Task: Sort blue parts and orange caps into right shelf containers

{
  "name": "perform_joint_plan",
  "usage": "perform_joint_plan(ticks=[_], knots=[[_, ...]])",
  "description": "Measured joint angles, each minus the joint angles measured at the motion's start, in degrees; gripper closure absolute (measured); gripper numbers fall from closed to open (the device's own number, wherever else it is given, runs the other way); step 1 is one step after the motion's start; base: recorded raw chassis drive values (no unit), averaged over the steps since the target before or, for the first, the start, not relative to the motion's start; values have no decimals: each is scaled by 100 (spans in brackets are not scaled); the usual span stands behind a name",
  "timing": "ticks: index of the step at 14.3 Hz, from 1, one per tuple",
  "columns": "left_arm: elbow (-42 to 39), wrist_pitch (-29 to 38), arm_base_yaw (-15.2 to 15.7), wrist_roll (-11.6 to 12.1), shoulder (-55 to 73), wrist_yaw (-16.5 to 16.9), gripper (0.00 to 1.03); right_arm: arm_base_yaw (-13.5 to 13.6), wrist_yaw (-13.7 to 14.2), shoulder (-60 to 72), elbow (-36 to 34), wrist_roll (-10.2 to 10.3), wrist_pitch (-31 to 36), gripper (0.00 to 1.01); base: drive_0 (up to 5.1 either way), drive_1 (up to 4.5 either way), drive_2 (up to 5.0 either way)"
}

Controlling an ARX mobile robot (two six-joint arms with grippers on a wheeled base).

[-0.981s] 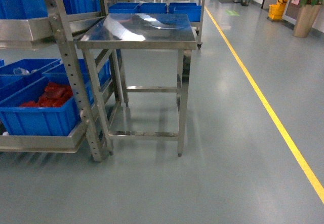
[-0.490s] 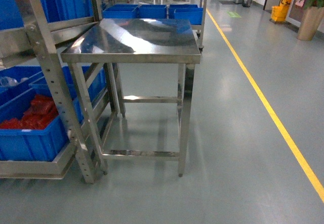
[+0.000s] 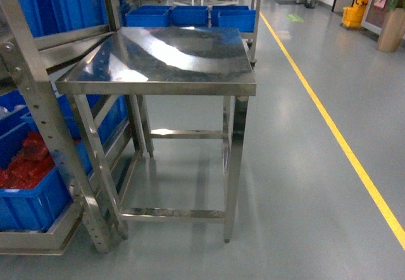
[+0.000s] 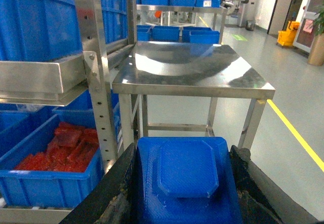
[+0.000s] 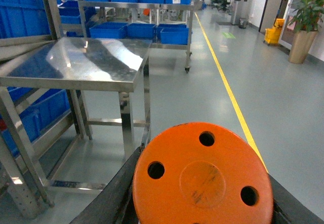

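In the left wrist view my left gripper is shut on a blue part, a flat printed block with a raised octagonal top, wedged between the black fingers. The right wrist view shows my right gripper shut on an orange cap, a round disc with three visible holes. Neither gripper appears in the head view. Large deep blue crates, the shelf containers, stand on the upper level of the steel rack at the left.
A stainless table stands straight ahead, against the rack post. A lower blue bin holds red pieces. Smaller blue bins sit behind. A yellow floor line runs at the right.
The head view has closed in on the table, which now looks larger and nearer. The rack and the bin of red pieces have slid toward the left edge.
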Motion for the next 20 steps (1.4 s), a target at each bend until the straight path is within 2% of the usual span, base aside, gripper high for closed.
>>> perform_joint_plan(ticks=[3, 11, 20], knots=[[0, -35, 2, 0, 0, 15, 60, 0, 20, 0, 0, 0, -35, 56, -8, 416, -432], [0, -33, 2, 0, 0, 0, 60, 0, 15, 0, 0, 0, -17, 56, -448, 155, 385], [0, -39, 2, 0, 0, -2, 60, 0, 13, 0, 0, 0, -11, 56, -492, 244, 244]])
